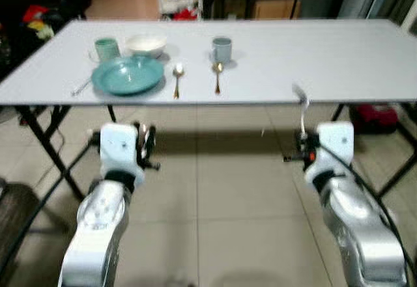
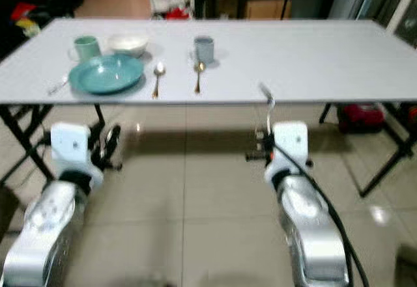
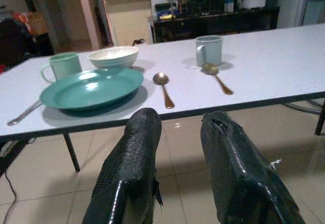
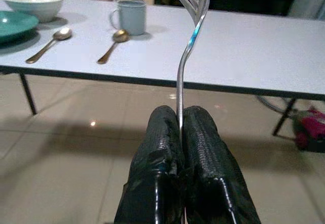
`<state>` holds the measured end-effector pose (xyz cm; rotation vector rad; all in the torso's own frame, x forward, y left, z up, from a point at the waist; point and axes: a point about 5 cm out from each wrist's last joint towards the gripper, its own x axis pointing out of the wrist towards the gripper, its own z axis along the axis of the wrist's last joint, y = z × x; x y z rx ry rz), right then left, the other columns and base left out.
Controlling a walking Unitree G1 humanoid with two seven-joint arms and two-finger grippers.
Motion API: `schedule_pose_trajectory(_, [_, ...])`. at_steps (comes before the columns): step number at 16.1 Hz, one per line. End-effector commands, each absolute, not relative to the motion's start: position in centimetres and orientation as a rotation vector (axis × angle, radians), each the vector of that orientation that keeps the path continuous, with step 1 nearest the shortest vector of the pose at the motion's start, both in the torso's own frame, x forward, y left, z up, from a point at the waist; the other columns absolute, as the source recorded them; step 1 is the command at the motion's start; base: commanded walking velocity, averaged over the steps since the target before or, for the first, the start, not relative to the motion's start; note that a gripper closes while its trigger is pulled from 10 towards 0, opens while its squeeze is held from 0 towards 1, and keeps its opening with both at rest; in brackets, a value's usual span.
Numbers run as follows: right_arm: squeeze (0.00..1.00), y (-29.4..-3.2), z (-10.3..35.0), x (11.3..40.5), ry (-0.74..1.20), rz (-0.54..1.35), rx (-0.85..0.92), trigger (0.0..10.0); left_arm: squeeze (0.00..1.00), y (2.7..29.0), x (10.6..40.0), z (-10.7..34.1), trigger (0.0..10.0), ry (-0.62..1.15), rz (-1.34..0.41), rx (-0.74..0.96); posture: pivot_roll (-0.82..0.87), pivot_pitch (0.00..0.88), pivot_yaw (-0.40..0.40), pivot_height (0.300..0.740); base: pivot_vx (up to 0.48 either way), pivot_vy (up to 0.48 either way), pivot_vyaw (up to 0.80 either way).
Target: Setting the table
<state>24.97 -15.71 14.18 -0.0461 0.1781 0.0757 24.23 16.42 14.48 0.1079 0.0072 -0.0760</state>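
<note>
My right gripper (image 4: pixel 180 120) is shut on a silver fork (image 4: pixel 189 41), which points forward, nearly level, towards the white table's near edge (image 1: pixel 273 101). The left gripper (image 3: pixel 177 125) is open and holds nothing, before the table and higher than its top. On the table's left part sit a teal plate (image 1: pixel 127 75), a white bowl (image 1: pixel 146 43), a green mug (image 1: pixel 107 49) and a grey-blue mug (image 1: pixel 221 49). Two gold spoons (image 1: pixel 177 79) (image 1: pixel 217 75) lie to the right of the plate. Another piece of silver cutlery (image 3: pixel 23 113) lies left of the plate.
The table's right half (image 1: pixel 339 59) is bare. Black folding legs (image 1: pixel 49 140) stand under the table on the tiled floor (image 1: pixel 215 196). A red object (image 1: pixel 374 114) lies on the floor at the right. Dark shelves and furniture (image 3: pixel 213 0) stand behind the table.
</note>
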Motion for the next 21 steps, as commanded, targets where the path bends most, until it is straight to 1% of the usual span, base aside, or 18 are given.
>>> schedule_pose_trajectory(1, [0.00, -15.4, 14.8, 25.0, 0.157, 0.099, -0.020, 10.0, 0.00, 16.8, 24.4, 14.6, 10.0, 0.007, -0.054, 0.112, -0.03, 0.000, 0.009, 0.740, 0.356, 0.000, 0.00])
schedule_pose_trajectory(2, [0.00, -15.3, 14.7, 24.9, 0.160, 0.099, -0.030, 10.0, 0.00, 16.9, 24.5, 14.6, 10.0, 0.006, -0.048, 0.113, -0.03, 0.001, 0.008, 0.740, 0.356, 0.000, 0.00])
schedule_pose_trajectory(3, [0.00, -15.5, 14.5, 25.1, 0.163, 0.055, -0.137, 10.0, 0.00, 17.1, 24.5, 14.6, 10.0, 0.006, -0.038, 0.107, -0.03, 0.002, 0.007, 0.740, 0.356, 0.000, 0.00])
schedule_pose_trajectory(4, [0.00, -15.5, 14.5, 25.3, 0.152, 0.050, -0.175, 10.0, 0.00, 17.2, 24.5, 14.6, 10.0, 0.005, -0.033, 0.105, -0.04, 0.003, 0.006, 0.740, 0.356, 0.000, 0.00])
schedule_pose_trajectory(5, [0.00, -15.6, 14.7, 25.4, 0.125, 0.055, -0.170, 10.0, 0.00, 17.4, 24.4, 14.6, 10.0, 0.007, -0.024, 0.103, -0.04, 0.003, 0.005, 0.740, 0.360, 0.000, 0.00])
schedule_pose_trajectory(8, [0.00, -15.9, 15.0, 25.4, 0.110, 0.037, -0.074, 10.0, 0.00, 17.6, 24.4, 14.5, 10.0, 0.008, -0.012, 0.103, -0.03, 0.000, 0.000, 0.740, 0.358, 0.000, 0.00])
schedule_pose_trajectory(10, [0.00, -15.9, 14.8, 25.5, 0.124, 0.036, -0.085, 10.0, 0.00, 17.6, 24.3, 14.6, 10.0, 0.006, -0.010, 0.105, -0.03, 0.000, -0.004, 0.740, 0.356, 0.000, 0.00])
schedule_pose_trajectory(11, [0.00, -15.4, 14.8, 25.4, 0.124, 0.111, -0.062, 10.0, 0.00, 17.7, 24.3, 14.6, 10.0, 0.005, -0.004, 0.105, -0.02, 0.000, -0.008, 0.740, 0.352, 0.000, 0.00])
schedule_pose_trajectory(17, [0.00, -14.3, 14.7, 25.2, 0.121, 0.203, -0.067, 10.0, 0.00, 17.6, 24.2, 14.6, 10.0, 0.002, -0.005, 0.101, -0.02, 0.000, -0.012, 0.740, 0.352, 0.000, 0.00])
schedule_pose_trajectory(19, [0.00, -14.0, 14.7, 25.0, 0.116, 0.236, -0.111, 10.0, 0.00, 17.6, 24.2, 14.6, 10.0, 0.004, -0.008, 0.100, -0.02, 0.000, -0.010, 0.740, 0.354, 0.000, 0.80])
schedule_pose_trajectory(21, [0.00, -14.2, 14.8, 25.1, 0.106, 0.213, -0.083, 10.0, 0.00, 17.5, 24.3, 14.6, 10.0, 0.005, -0.017, 0.107, -0.02, 0.000, -0.007, 0.740, 0.352, 0.000, 0.71])
